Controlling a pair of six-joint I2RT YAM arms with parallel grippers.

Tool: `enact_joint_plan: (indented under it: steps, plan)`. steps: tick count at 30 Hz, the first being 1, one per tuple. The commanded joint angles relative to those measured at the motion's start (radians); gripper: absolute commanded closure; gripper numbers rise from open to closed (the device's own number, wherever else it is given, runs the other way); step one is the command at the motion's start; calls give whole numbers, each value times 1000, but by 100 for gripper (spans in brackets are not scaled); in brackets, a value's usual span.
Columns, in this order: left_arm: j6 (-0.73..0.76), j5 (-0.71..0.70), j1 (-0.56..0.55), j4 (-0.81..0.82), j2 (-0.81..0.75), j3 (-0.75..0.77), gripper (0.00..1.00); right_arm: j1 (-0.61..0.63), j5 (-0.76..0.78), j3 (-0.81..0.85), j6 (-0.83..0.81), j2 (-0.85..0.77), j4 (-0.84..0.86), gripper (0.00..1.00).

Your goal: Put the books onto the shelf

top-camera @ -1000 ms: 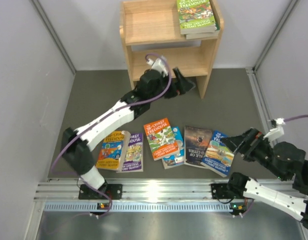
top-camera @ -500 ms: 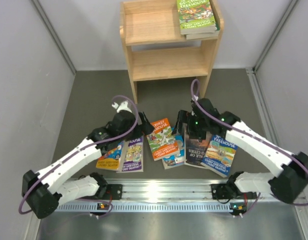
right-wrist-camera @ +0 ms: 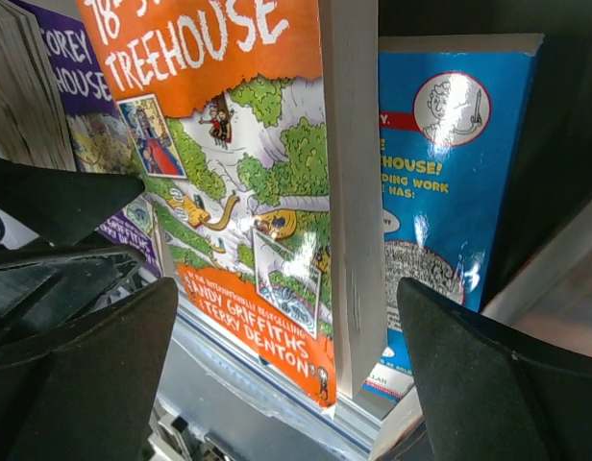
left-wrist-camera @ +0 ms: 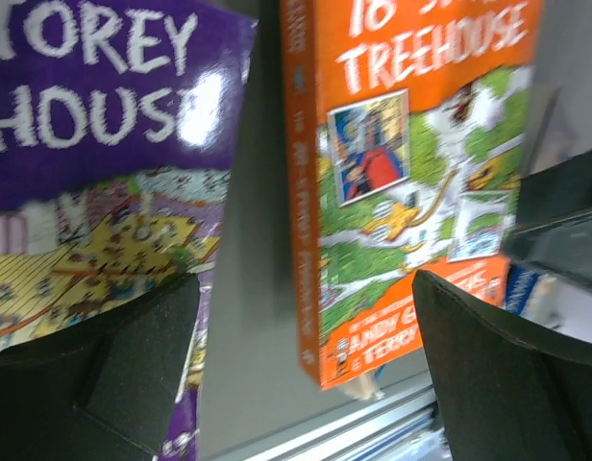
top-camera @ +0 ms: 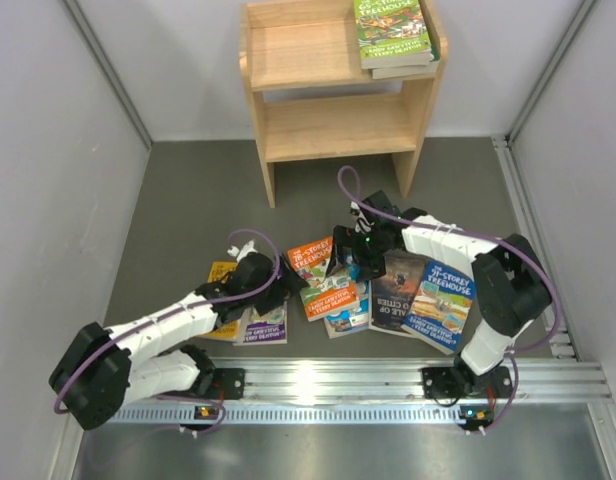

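Several books lie in a row on the dark floor: a yellow one (top-camera: pixel 219 272), a purple one (top-camera: pixel 265 326), an orange "Treehouse" one (top-camera: pixel 319 276), a dark one (top-camera: pixel 395 290) and a blue one (top-camera: pixel 441 305). More books (top-camera: pixel 393 35) lie stacked on top of the wooden shelf (top-camera: pixel 308 128). My left gripper (top-camera: pixel 291 283) is open, low between the purple book (left-wrist-camera: pixel 94 115) and the spine of the orange book (left-wrist-camera: pixel 411 173). My right gripper (top-camera: pixel 345 258) is open over the orange book's (right-wrist-camera: pixel 238 192) page edge, beside a blue book (right-wrist-camera: pixel 440 173). Neither holds anything.
Grey walls close in the floor on the left, right and back. A metal rail (top-camera: pixel 318 385) with the arm bases runs along the near edge. The shelf's lower tier (top-camera: pixel 333 125) holds nothing. The two grippers are close together over the orange book.
The left arm has drawn back from the shelf down to the books. The right arm has swung from the right side to the orange book. Both stay open.
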Motion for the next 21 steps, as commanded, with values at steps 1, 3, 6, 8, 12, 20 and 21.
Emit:
enact_joint_plan:
  steps: [1, 3, 6, 8, 12, 20, 21]
  plan:
    - [-92, 34, 3, 196, 41, -75, 2, -9, -53, -4, -34, 25, 91, 5]
    - [-112, 39, 3, 293, 97, -92, 2, -9, -68, -47, -27, 34, 116, 8]
    - [-145, 97, 3, 400, 199, -98, 2, -8, -95, -116, -12, 43, 177, 19]
    - [-158, 137, 3, 431, 278, -77, 2, -8, -112, -159, 1, 51, 215, 29]
    - [-198, 195, 3, 525, 375, -70, 9, -9, -143, -206, 10, 57, 252, 67]
    - [-116, 97, 3, 159, 187, 80, 72, -8, -177, -203, 21, 14, 252, 100]
    - [-102, 85, 3, 105, 167, 107, 80, -8, -185, -196, 24, 8, 249, 100]
